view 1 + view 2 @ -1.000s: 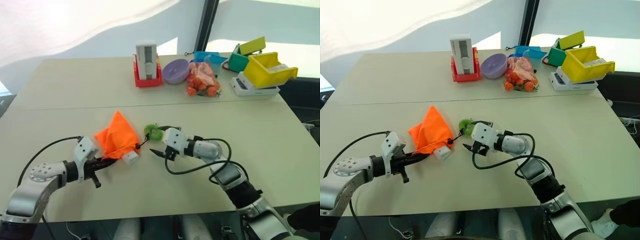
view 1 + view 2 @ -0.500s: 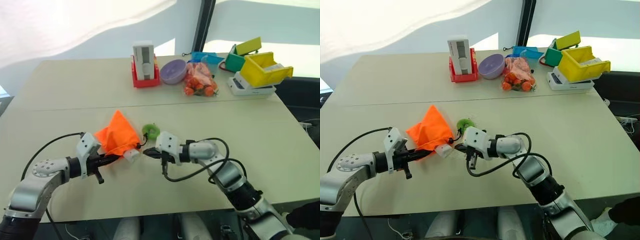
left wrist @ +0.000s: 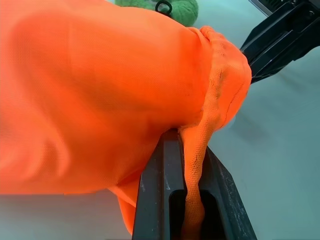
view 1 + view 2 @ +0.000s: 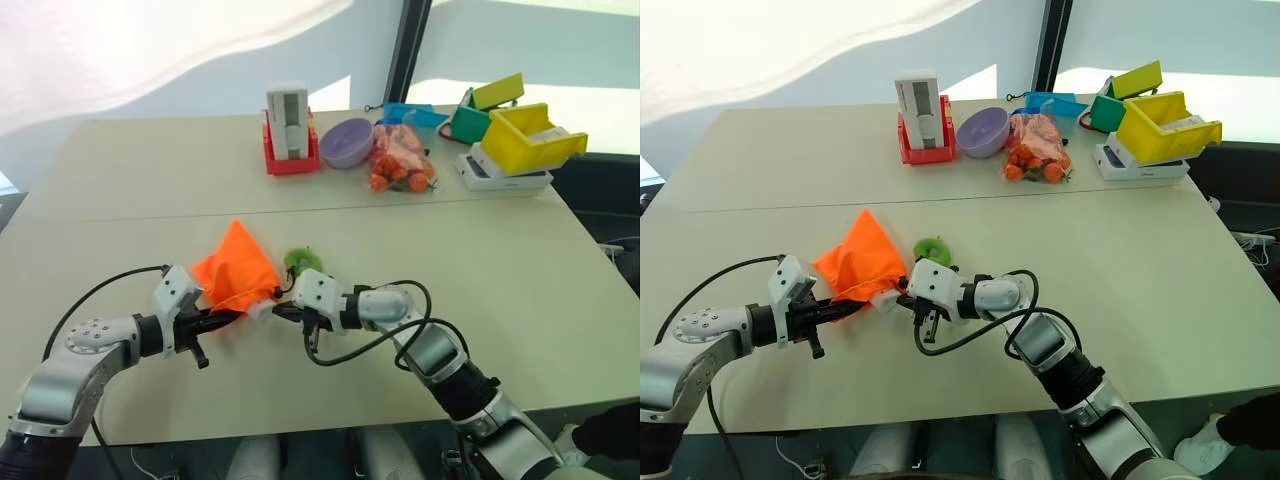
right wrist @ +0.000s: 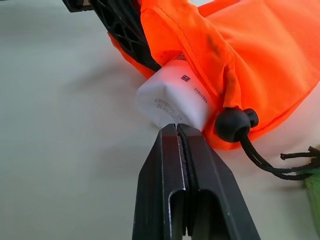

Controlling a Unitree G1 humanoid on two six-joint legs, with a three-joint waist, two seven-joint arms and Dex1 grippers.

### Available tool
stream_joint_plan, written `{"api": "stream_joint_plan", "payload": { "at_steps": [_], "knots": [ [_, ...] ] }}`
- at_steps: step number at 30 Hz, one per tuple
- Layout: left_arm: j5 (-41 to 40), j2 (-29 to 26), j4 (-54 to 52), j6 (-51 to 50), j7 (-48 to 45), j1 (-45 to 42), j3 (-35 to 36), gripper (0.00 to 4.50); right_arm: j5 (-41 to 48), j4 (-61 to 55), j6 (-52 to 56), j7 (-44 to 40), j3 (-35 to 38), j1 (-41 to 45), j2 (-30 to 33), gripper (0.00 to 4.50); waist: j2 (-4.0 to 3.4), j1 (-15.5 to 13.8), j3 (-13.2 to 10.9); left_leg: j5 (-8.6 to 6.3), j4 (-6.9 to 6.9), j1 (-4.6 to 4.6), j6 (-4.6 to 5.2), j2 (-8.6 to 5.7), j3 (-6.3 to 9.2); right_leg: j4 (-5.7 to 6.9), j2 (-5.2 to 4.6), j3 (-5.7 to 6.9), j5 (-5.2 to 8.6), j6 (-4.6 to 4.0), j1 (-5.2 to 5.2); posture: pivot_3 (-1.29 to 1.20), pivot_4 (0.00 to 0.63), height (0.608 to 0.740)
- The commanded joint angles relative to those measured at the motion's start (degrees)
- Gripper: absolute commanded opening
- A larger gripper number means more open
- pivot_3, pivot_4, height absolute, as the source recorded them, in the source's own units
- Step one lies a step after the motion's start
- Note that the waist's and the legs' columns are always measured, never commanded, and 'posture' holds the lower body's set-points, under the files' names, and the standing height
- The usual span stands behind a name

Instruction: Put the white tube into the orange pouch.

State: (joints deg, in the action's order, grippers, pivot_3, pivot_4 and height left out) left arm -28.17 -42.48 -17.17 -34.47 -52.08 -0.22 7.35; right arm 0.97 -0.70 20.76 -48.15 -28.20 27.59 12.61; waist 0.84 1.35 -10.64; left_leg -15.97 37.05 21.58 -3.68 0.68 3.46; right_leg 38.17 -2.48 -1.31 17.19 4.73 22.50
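The orange pouch lies on the table in front of me, its mouth turned toward the near edge. My left gripper is shut on the pouch's rim, and a fold of orange fabric runs between its fingers. The white tube sticks halfway out of the mouth, its inner part hidden by fabric. My right gripper is shut with nothing between its fingers, and its tips rest against the tube's exposed end. The black cord with its stopper trails to the green ring just behind the right gripper.
Along the far edge stand a white-grey box in a red base, a purple bowl, a clear bag of red-orange items, and yellow and green bins by a white device.
My right gripper has shut and moved left, from beside the green ring to the tube's exposed end. The left gripper has kept its hold on the pouch.
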Motion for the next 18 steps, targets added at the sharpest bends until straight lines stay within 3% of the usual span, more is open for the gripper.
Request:
{"api": "stream_joint_plan", "payload": {
  "at_steps": [1, 6, 10, 18],
  "knots": [
    [-0.67, -0.05, -2.19, 0.25, -0.36, -0.37, -0.67, 0.00, 0.65, 2.11, -1.75, 2.13, 0.46, 2.95, -4.50, 0.01, -0.01, 0.03, 0.00, 0.00, -0.01, 0.00, 0.00, 0.00, 0.00, 0.01, 0.01, 0.00, 0.00, -0.01, 0.01, 0.00, 0.150, 0.740],
    [-0.65, -0.20, -2.41, 0.24, -0.23, -0.13, -0.83, 0.00, -1.71, 6.38, -3.58, 6.16, 0.54, 4.80, -7.78, 0.01, -0.01, -0.06, -0.01, 0.00, -0.01, 0.01, 0.00, 0.02, 0.01, 0.03, 0.01, 0.00, -0.01, -0.01, 0.03, 0.00, 0.150, 0.740],
    [-0.41, -0.39, -3.00, 0.37, -0.06, 0.99, -0.69, 0.00, -1.92, 5.01, -3.90, 6.72, 1.21, 3.74, -6.89, 0.01, -0.01, -0.17, -0.01, 0.00, -0.01, 0.03, 0.00, 0.00, 0.00, 0.00, -0.05, 0.00, 0.00, -0.01, 0.03, 0.00, 0.150, 0.740],
    [2.77, -3.51, -0.56, 3.79, -1.27, 4.52, 0.10, 0.00, 1.80, -7.63, -0.97, 0.71, 5.73, -3.11, 5.22, 0.01, -0.04, -0.18, -0.02, 0.00, -0.02, 0.06, 0.00, 0.00, -0.01, -0.07, -0.07, 0.00, 0.00, -0.01, 0.02, 0.00, 0.150, 0.740]
  ]
}}
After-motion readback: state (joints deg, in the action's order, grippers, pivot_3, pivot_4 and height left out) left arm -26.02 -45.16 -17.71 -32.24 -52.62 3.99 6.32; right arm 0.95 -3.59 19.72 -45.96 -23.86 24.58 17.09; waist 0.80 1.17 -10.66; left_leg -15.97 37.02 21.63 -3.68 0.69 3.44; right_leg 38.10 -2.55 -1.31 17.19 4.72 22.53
